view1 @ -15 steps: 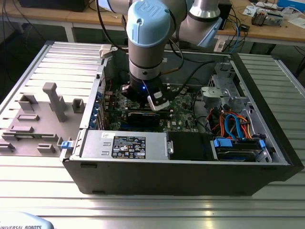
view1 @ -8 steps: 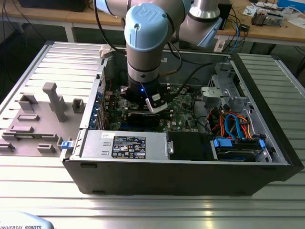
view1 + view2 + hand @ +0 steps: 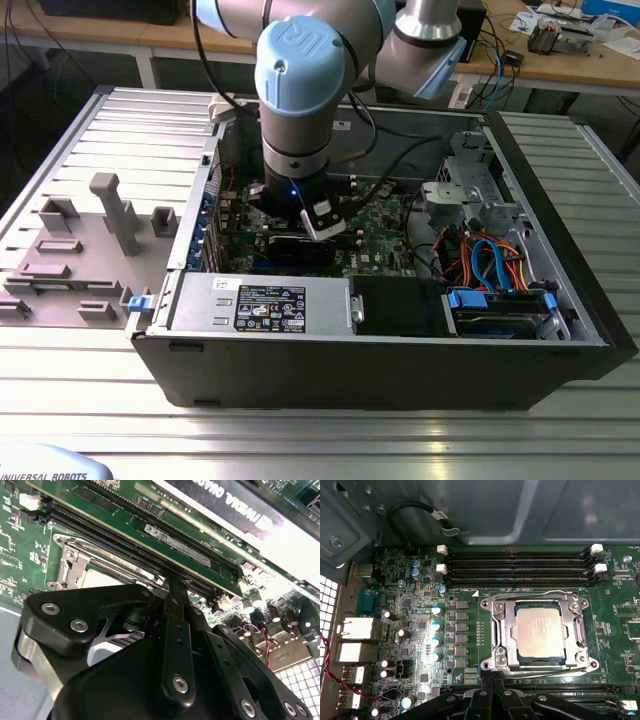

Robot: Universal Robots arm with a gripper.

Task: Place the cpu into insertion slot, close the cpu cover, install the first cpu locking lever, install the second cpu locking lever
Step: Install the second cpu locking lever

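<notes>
The cpu (image 3: 540, 630), a dull silver square, lies flat in the insertion slot (image 3: 496, 656) on the green motherboard. The cpu cover (image 3: 502, 625), a silvery frame plate, lies down around it with the chip showing through its window. One wire lever (image 3: 535, 593) runs along the slot's side by the memory slots. Another (image 3: 540, 667) runs along the side nearest my gripper (image 3: 493, 684). The gripper's black fingers look shut with nothing between them, just beside the slot's edge. In the second wrist view the gripper (image 3: 172, 582) stands next to the slot's metal frame (image 3: 75, 567).
The arm (image 3: 300, 130) reaches down into the open computer case (image 3: 400, 360). Memory slots (image 3: 520, 565) and a row of capacitors (image 3: 436, 632) flank the socket. A graphics card (image 3: 240, 510) stands close by. Cables (image 3: 490, 260) fill the exterior view's right; grey fixtures (image 3: 110, 215) stand left.
</notes>
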